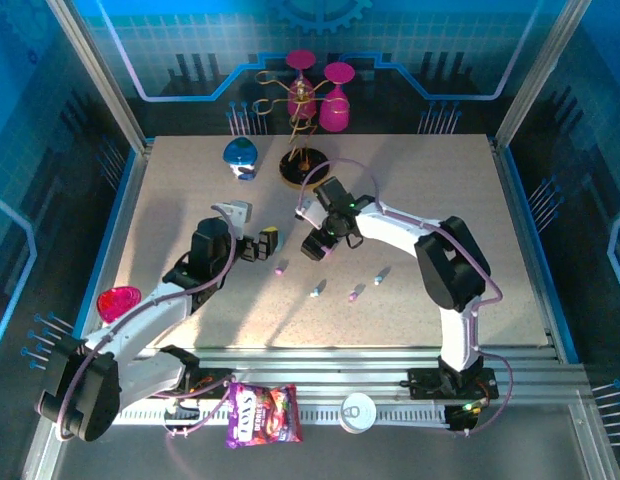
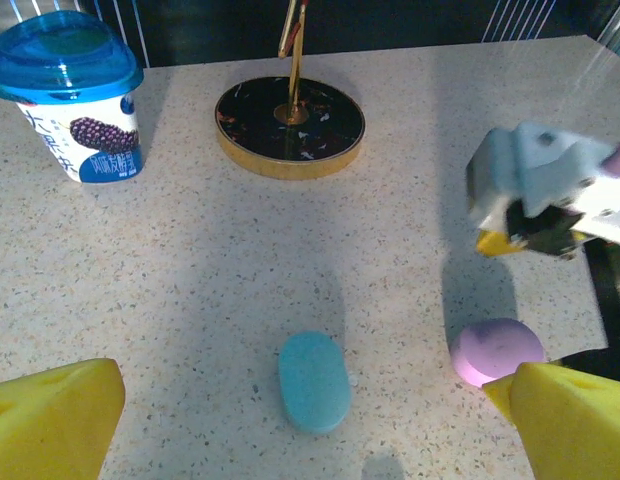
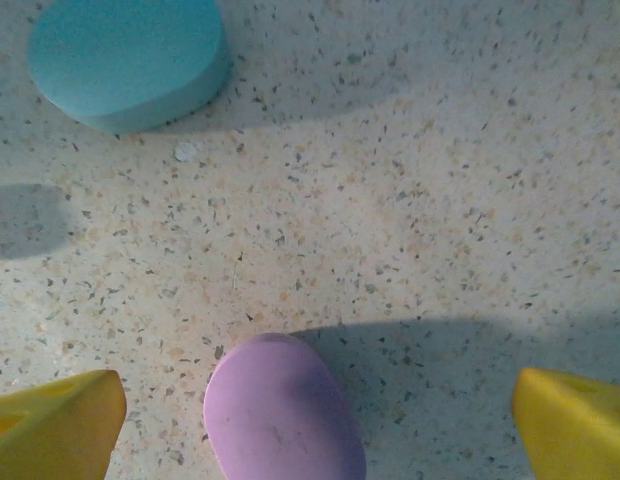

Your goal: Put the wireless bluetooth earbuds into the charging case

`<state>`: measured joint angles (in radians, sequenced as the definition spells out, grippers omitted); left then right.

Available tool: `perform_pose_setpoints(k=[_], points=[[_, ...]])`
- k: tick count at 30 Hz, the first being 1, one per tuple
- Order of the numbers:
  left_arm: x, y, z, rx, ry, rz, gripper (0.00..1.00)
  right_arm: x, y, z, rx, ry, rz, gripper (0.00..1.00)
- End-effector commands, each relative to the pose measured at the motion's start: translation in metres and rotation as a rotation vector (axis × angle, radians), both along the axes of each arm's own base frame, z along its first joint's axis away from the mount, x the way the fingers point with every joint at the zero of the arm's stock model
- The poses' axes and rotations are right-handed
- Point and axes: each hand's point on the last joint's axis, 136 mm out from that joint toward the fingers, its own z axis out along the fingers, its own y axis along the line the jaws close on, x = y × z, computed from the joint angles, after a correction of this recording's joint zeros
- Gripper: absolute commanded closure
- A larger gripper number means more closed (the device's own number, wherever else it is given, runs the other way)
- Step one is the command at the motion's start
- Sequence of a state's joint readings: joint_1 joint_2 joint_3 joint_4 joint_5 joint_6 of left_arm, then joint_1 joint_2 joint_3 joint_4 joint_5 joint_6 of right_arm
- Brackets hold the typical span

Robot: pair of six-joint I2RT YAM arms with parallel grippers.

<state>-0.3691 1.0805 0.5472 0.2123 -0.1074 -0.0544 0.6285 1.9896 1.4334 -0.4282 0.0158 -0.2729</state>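
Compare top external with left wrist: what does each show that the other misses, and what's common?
Top external brings: two pink-purple earbuds and two pale blue earbuds loose on the table, a snack bag at the near edge, pink glasses at the back.
Left wrist brings: the blue case and the purple case, both closed, lying apart.
Shared: blue-lidded yogurt cup, gold-rimmed stand base, right end effector.
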Motion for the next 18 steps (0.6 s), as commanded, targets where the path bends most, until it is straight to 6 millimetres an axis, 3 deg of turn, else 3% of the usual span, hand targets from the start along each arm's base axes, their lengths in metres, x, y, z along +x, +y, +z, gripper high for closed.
perform_pose_setpoints(k=[1,8,18], points=[[-0.004,0.000,0.004,-0.009,-0.001,0.000,0.01,-0.006,-0.002,-0.009,-0.055,0.058,-0.044,0.00],[-0.004,-0.003,0.002,-0.016,0.004,-0.006,0.01,0.010,-0.018,-0.019,-0.098,0.079,-0.189,0.00],[-0.003,-0.005,0.002,-0.016,0.008,-0.009,0.01,0.037,-0.073,-0.008,-0.062,0.081,-0.523,0.03]])
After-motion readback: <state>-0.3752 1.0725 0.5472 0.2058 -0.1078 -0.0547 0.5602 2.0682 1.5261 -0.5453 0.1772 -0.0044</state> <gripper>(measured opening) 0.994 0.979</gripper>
